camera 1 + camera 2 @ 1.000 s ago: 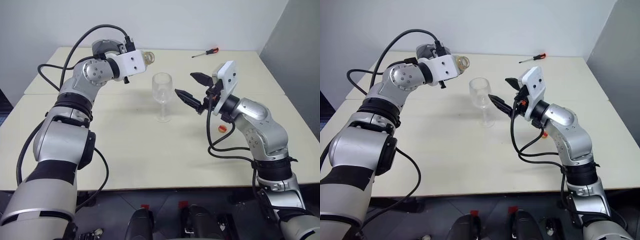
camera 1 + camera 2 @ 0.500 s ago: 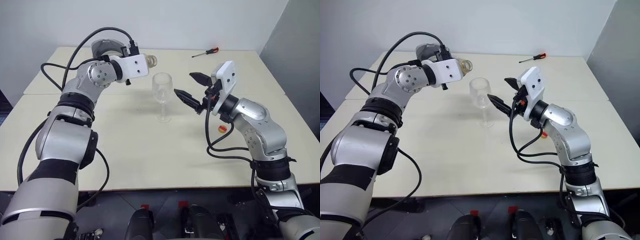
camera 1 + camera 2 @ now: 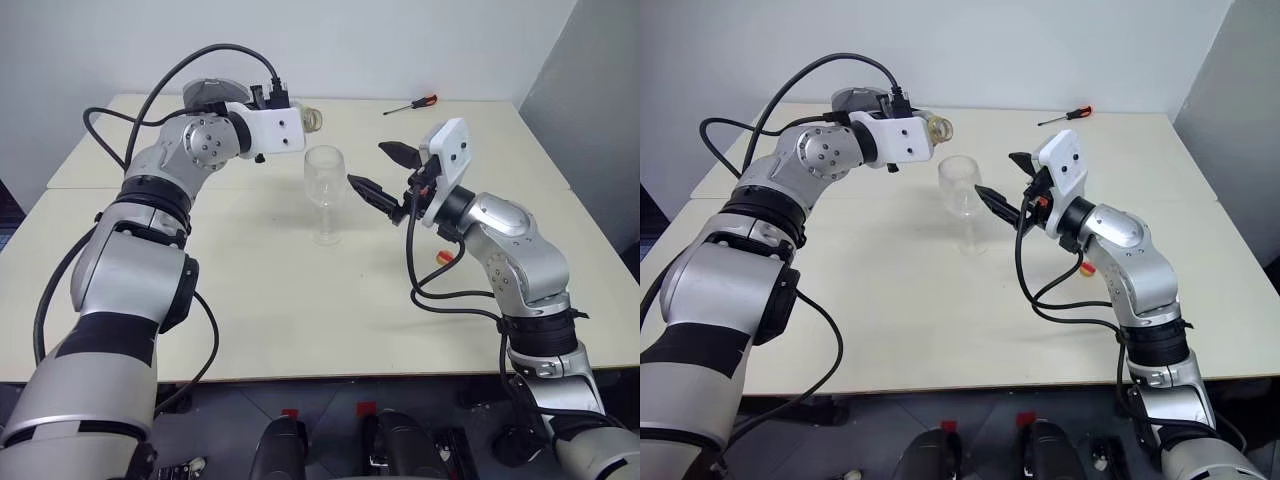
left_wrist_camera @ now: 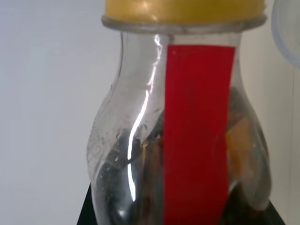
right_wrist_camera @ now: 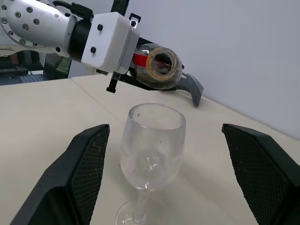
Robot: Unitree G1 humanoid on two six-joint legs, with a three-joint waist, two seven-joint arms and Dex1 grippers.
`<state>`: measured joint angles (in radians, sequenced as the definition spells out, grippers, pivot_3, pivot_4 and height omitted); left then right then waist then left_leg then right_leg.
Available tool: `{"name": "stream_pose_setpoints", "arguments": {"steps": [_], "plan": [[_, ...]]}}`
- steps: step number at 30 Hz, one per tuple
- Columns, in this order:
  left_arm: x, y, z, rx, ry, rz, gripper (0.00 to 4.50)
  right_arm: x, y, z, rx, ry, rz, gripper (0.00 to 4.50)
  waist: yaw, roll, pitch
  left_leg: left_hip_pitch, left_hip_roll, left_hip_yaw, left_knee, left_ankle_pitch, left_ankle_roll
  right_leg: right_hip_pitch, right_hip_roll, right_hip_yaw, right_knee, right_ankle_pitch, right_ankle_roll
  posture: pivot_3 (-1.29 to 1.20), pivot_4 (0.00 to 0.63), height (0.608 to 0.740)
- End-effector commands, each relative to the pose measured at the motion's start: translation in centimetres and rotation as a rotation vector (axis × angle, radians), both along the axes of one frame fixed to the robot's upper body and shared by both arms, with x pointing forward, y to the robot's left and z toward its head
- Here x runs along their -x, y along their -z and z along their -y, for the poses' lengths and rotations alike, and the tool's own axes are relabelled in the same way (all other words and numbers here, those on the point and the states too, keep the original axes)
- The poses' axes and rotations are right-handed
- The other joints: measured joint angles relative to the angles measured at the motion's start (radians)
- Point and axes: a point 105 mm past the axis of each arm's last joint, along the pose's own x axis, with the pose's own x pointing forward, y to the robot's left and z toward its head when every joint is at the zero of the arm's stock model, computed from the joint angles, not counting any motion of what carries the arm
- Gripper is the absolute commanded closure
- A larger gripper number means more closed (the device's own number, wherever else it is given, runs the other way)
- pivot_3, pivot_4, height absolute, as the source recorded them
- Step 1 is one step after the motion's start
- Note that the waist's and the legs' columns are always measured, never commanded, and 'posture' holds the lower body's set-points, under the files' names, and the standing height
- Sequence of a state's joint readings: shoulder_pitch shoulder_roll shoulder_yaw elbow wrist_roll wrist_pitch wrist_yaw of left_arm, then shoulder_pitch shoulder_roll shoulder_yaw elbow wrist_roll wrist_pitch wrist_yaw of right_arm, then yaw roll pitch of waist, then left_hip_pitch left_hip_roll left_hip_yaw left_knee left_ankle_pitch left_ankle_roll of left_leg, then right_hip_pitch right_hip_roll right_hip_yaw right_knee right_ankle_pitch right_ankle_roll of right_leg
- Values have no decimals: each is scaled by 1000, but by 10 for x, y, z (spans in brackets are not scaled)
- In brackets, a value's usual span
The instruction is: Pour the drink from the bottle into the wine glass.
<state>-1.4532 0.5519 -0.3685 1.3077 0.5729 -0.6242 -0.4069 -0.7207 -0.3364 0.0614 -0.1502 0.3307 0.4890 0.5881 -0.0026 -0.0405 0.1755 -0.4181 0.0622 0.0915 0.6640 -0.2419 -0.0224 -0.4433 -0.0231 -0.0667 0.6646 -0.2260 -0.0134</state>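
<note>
While the left gripper [image 5: 154, 70] is clenched on the bottle [image 5: 157, 65] and holds it lying about level above the desk [image 3: 300, 300], the mouth of the bottle points toward the wine glass [image 3: 324, 190] and sits just above and behind its rim. The pour looks about to begin but not yet running: the glass seems empty, and no stream shows between mouth and rim. The glass stands upright on its foot near the middle of the desk, somewhat toward the far edge. The right gripper [image 3: 385, 172] hangs just beside the glass on its other side, jaws wide apart and grasping nothing, with the bowl between its two fingers in the right wrist view but not touched.

The next move, I judge, calls for bringing the mouth squarely over the bowl and tipping the bottle further, slowly, since the glass is tall on a thin stem and nothing is steadying it.

The bottle is clear plastic with a bulging body, a red label strip [image 4: 199, 136] down its side and a yellow band at the neck. Mixed dark, brown and orange shows across much of the body. The mouth looks open, and a small red and yellow cap [image 3: 444, 257] lies on the desk near the right arm. A screwdriver [image 3: 410, 104] lies by the far edge.
</note>
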Motion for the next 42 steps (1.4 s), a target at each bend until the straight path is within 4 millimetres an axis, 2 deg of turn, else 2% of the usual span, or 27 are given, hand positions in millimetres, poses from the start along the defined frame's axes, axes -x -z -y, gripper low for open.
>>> {"name": "stream_pose_setpoints", "arguments": {"steps": [1, 24, 42], "plan": [[4, -28, 6, -20, 26, 99, 3185, 3, -14, 0, -14, -3, 63, 383, 0, 0, 0, 0, 0, 0, 0, 0, 0, 0, 0, 0, 0, 0, 0, 0, 150, 740], [5, -27, 5, -169, 28, 168, 3185, -1, -14, 1, -14, 11, 68, 383, 0, 0, 0, 0, 0, 1, 0, 0, 0, 0, 0, 0, 1, 0, 0, 0, 150, 740], [5, -28, 3, -188, 19, 182, 3185, -2, -13, 1, -8, 12, 71, 383, 0, 0, 0, 0, 0, 1, 1, 0, 0, 0, 0, 0, 1, 0, 0, 0, 150, 740]]}}
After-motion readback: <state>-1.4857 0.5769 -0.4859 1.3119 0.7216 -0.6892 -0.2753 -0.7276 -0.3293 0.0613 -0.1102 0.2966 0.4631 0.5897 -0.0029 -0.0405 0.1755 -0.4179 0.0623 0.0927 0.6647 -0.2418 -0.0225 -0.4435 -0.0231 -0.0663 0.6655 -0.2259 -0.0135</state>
